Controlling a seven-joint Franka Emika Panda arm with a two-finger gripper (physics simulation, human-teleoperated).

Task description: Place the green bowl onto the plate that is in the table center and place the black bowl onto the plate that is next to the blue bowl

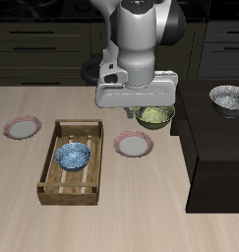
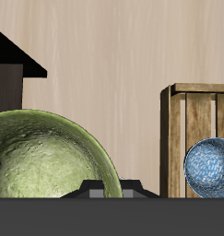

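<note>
The green bowl [image 1: 156,116] [image 2: 44,157] hangs right under my gripper [image 1: 137,111], beside the dark cabinet's edge. Its near rim runs in between the fingers, which look shut on it, though the hand hides most of them. The plate in the table center [image 1: 134,145] lies just in front of the gripper, with nothing on it. The black bowl [image 1: 227,98] sits on top of the dark cabinet [image 1: 214,148]. The blue bowl [image 1: 74,156] [image 2: 210,168] rests inside a wooden tray [image 1: 52,162] [image 2: 178,138]. A second plate [image 1: 23,127] lies beside the tray, also bare.
The dark cabinet block stands as a raised obstacle right beside the green bowl. The wooden tray's walls rise around the blue bowl. Bare tabletop [image 1: 131,217] stretches toward the front edge.
</note>
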